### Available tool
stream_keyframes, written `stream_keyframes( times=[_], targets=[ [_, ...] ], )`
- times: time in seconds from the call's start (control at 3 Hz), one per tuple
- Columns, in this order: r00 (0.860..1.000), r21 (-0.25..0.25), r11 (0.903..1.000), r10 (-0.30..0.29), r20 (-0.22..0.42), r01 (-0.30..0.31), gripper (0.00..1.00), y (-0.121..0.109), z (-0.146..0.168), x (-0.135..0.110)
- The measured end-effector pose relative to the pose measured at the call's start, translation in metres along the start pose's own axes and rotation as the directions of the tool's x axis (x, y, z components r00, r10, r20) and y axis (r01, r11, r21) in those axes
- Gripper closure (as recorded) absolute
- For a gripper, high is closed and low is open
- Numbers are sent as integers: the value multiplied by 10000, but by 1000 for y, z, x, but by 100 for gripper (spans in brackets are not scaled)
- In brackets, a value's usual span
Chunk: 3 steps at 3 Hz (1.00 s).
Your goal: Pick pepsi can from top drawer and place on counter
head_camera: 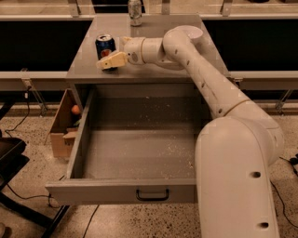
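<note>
The pepsi can (105, 44) stands upright at the front left of the counter (153, 69). My gripper (111, 59) reaches in from the right and is open at the can. One cream finger (113, 61) crosses the can's lower part and hides its base, so I cannot tell whether it touches the counter. The top drawer (139, 153) is pulled fully out below the counter, and its speckled floor holds nothing. Its dark handle (152, 195) faces the camera.
A silver-grey can (135, 10) stands at the counter's back edge. A cardboard box (61, 132) holding an orange object (75, 109) sits on the floor left of the drawer. My white arm and body (237, 176) fill the right foreground. Dark furniture (11, 167) stands at lower left.
</note>
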<state>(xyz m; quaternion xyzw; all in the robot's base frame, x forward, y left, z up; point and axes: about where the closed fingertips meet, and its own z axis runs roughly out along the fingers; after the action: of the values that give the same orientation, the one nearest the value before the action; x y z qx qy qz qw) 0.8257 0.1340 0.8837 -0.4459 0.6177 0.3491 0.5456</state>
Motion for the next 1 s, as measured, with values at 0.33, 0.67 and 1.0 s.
stream_keyframes(
  times=[0.33,0.67,1.0],
  targets=[
    [9990,207,9991,-382,215,378,0,1,-20,-19],
    [9943,154,9960,-865,-624,876,0,17,-60,-39],
    [9472,-52,9870,-1556,-2803,1606,0,67,-126,-66]
  ],
)
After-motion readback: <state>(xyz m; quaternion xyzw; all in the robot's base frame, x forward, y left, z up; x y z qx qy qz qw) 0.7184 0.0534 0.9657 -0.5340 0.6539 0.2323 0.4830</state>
